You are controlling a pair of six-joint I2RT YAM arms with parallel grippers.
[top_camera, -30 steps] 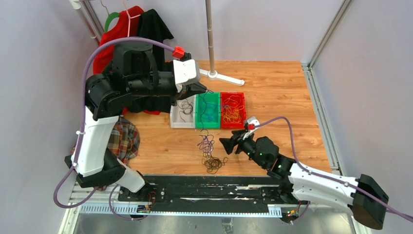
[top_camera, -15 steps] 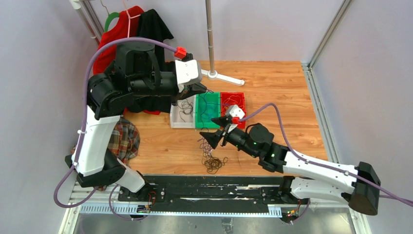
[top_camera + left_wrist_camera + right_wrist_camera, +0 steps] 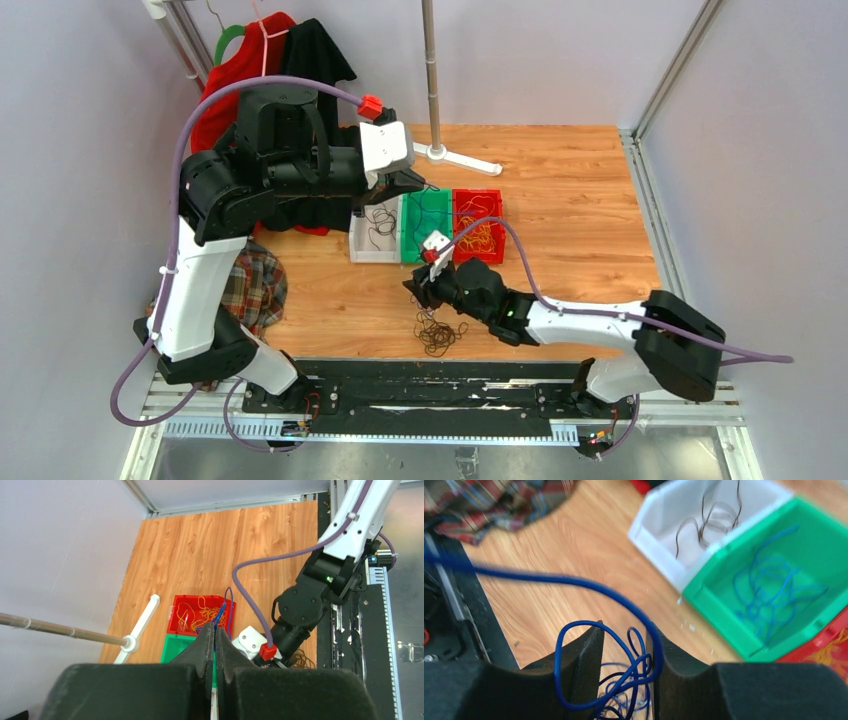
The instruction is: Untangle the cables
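Note:
A tangle of black and blue cables [image 3: 437, 330] lies on the wooden table in front of three bins. My left gripper [image 3: 418, 185] hangs high over the green bin [image 3: 428, 222]. In the left wrist view it [image 3: 215, 630] is shut on a blue cable [image 3: 223, 611] that runs down toward the tangle. My right gripper [image 3: 412, 290] is low at the tangle's far end. In the right wrist view it [image 3: 624, 650] is open, with loops of blue cable [image 3: 589, 585] between its fingers.
A white bin [image 3: 375, 232] holds black cables, the green bin blue ones, and a red bin [image 3: 478, 225] orange ones. A rack pole base [image 3: 455, 158] stands behind the bins. A plaid cloth [image 3: 255, 285] lies at the left. A black rail [image 3: 430, 385] runs along the near edge.
My right arm has swung left, bringing its gripper from right of the tangle to over its far end. The left arm has hardly moved.

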